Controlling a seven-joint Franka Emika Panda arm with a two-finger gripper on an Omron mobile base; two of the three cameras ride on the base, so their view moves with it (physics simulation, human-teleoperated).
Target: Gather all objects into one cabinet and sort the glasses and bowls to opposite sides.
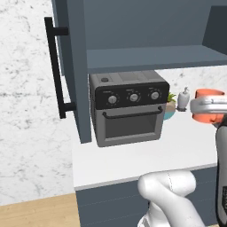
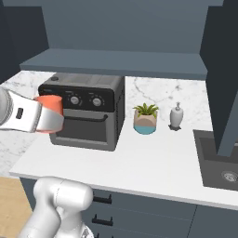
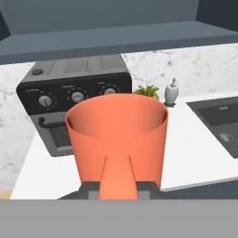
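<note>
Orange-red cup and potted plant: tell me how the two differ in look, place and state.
The orange-red cup is plain and empty, its mouth open; the potted plant holds green leaves in a tan and teal pot. The cup is held up in the gripper, off the counter; the plant stands on the counter beside the toaster oven. Both are small, round containers that stand upright.

- One orange-red cup [image 3: 117,135], right at the fingers.
- One black toaster oven [image 2: 83,109], beyond the fingers on the counter [image 2: 153,160].
- One potted plant [image 2: 145,118], past the fingers.
- One soap bottle [image 2: 176,115], beside the plant.
- One sink [image 2: 218,162], far from the fingers.
- One cabinet door [image 1: 73,62] with one black handle [image 1: 55,71].
</note>
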